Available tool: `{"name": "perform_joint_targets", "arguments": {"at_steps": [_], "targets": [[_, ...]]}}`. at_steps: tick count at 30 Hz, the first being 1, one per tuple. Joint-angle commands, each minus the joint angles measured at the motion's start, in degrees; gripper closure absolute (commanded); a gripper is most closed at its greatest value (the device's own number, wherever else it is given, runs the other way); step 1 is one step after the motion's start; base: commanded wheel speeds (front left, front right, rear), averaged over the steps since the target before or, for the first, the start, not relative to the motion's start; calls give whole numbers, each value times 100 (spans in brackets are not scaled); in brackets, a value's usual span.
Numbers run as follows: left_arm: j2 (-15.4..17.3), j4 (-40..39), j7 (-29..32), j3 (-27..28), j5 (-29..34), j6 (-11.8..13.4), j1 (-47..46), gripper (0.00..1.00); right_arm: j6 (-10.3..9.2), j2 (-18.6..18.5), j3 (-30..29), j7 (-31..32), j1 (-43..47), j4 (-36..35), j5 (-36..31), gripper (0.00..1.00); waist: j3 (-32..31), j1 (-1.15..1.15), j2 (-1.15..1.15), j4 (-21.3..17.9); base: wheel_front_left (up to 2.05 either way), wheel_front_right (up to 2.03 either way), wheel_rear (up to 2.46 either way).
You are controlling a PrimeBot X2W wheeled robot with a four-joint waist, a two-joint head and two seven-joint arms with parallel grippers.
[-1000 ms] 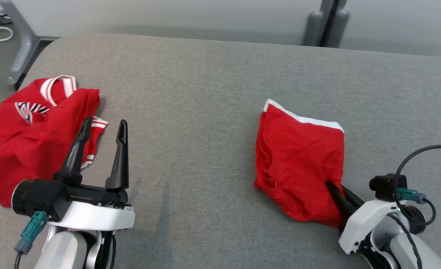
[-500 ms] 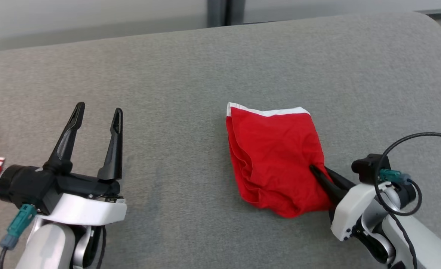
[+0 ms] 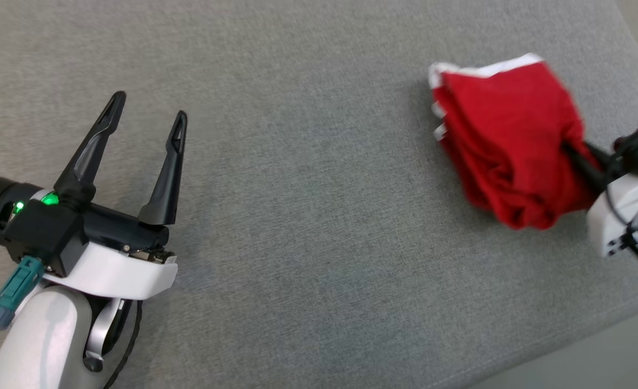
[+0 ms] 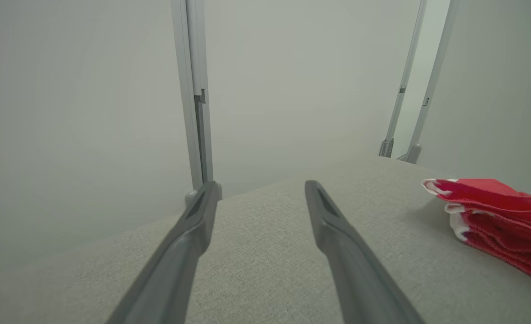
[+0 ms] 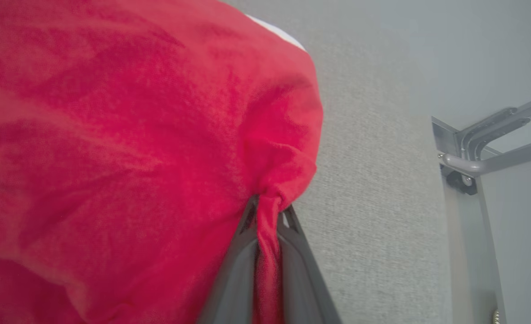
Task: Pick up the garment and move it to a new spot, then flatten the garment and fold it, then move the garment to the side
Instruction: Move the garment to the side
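The folded red garment (image 3: 508, 140) with white trim lies near the right end of the grey table (image 3: 308, 178). My right gripper (image 3: 570, 148) is shut on its near right corner. In the right wrist view a pinch of red garment (image 5: 126, 135) sits squeezed between the two fingers (image 5: 288, 256), and the right gripper (image 5: 267, 211) is half buried in cloth. My left gripper (image 3: 147, 111) hovers open at the lower left, holding nothing. The left wrist view has the left gripper (image 4: 261, 186) over bare table, the red garment (image 4: 499, 220) at its right edge.
The table's right edge and rounded corner (image 3: 630, 54) run close beside the garment, with floor (image 3: 595, 362) beyond. Grey frame posts (image 4: 195, 94) stand behind the table against a pale wall. A metal bracket (image 5: 477, 153) sits past the table edge.
The head camera has swung right and down, so the second red shirt on the left left the view. The right gripper has carried the folded garment toward the table's right end. The left gripper stays open.
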Motion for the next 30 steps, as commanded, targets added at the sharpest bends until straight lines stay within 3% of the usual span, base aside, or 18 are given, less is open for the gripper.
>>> {"name": "perform_joint_targets", "arguments": {"at_steps": [1,11,17,20,21,27,30], "targets": [[63,-14,6,6,38,-21,-96,0,0,-35,-32,-41,-89,26,-24,100,263,0,0,-226,0,0,0],[162,-156,260,-235,147,-188,-464,0,-1,-384,-637,-649,-983,958,-238,100,632,0,0,-391,0,0,0],[174,-163,320,-358,175,-228,-559,0,0,-182,-858,-908,-1156,1560,-113,100,765,0,0,-307,0,0,0],[199,-154,325,-356,166,-205,-530,0,0,-56,-983,-1055,-1200,1792,-72,33,802,0,0,-286,0,0,0],[209,-153,324,-352,161,-200,-526,0,0,-24,-1017,-1091,-1205,1875,-90,0,810,0,0,-280,0,0,0],[233,-133,302,-337,128,-171,-499,0,0,168,-1500,-1250,-1164,2132,-138,0,769,0,0,-268,0,0,0],[219,-75,248,-296,77,-103,-394,0,0,405,-2258,-1251,-880,1668,-169,0,626,0,0,-284,0,0,0]]}}
